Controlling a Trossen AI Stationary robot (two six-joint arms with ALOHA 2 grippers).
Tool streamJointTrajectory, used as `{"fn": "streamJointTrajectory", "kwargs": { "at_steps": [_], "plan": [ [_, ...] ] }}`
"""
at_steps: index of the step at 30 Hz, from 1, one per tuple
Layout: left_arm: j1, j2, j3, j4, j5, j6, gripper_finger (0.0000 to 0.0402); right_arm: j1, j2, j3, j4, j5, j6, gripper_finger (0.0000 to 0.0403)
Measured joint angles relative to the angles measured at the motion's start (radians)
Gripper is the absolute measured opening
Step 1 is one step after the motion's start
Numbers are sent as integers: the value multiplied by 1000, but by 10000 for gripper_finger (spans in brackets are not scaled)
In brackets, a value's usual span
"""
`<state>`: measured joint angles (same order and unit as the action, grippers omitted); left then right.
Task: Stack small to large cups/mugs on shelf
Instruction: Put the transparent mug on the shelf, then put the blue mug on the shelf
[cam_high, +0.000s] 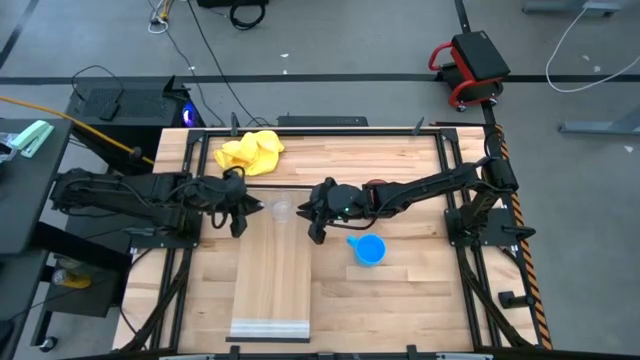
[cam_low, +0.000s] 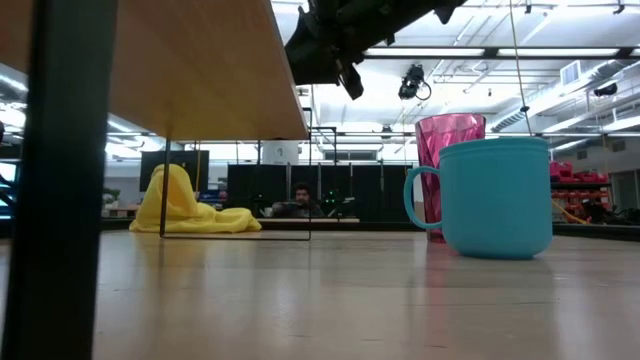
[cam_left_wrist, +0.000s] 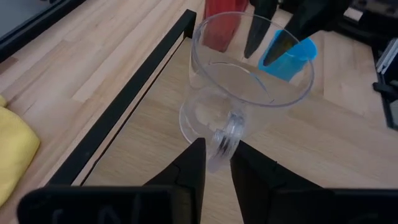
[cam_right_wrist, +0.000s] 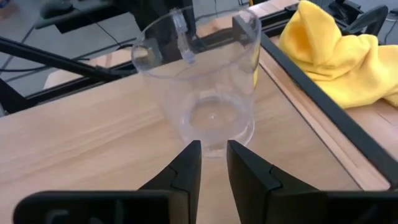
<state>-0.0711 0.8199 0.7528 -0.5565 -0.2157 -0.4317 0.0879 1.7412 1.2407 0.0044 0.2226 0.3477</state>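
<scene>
Wood tabletop (cam_high: 400, 290) carrying the shelf (cam_high: 272, 285), laid lengthwise from the middle toward the near edge. Pale strip at the near end.

Left gripper (cam_high: 240, 212) at the shelf's far end, on its left side. Fingers drawn narrow on the handle of the clear cup (cam_high: 283, 211); looks pinched.

Right gripper (cam_high: 318, 215) level with it on the opposite side, pointing at the cup wall. Fingers almost together, nothing between them, short of the cup.

Red cup (cam_low: 450, 140) and blue mug (cam_low: 495, 200) upright on the table right of the shelf, close together, under and beside the right arm.

Clear cup upright on the shelf's far end, directly between the two grippers, handle toward the left arm.

Judged: the left arm is nearer and governs the cup.
</scene>
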Motion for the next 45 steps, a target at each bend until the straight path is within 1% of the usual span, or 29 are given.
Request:
{"fn": "streamJointTrajectory", "kwargs": {
  "at_steps": [6,9,12,18,21,24,28,31,34,37,41,45],
  "plan": [
    [0,-64,0,-61,0,-31,92,7,-6,0,-13,0,0,85],
    [0,-100,0,-97,0,-57,93,9,-32,-1,-27,0,1,85],
    [0,-138,0,-123,0,-82,94,14,-81,-1,-70,0,24,85],
    [-1,-208,0,-132,3,-109,94,45,-231,-1,-244,3,124,85],
    [-18,-231,0,-138,5,-129,94,84,-310,-1,-351,42,214,85],
    [-56,-240,0,-160,7,-157,94,150,-384,-1,-498,125,352,82],
    [-116,-239,0,-213,7,-200,91,268,-465,0,-732,259,614,78],
    [-156,-238,0,-250,7,-240,89,358,-499,0,-897,310,855,77],
    [-195,-240,0,-278,7,-287,89,427,-505,0,-1036,311,1054,76],
    [-240,-240,0,-327,6,-345,86,480,-493,0,-1151,287,1180,76],
    [-294,-240,0,-387,-17,-438,79,510,-473,0,-1241,258,1248,76],
    [-335,-240,0,-445,-57,-542,73,510,-443,0,-1276,233,1234,78]
  ]
}}
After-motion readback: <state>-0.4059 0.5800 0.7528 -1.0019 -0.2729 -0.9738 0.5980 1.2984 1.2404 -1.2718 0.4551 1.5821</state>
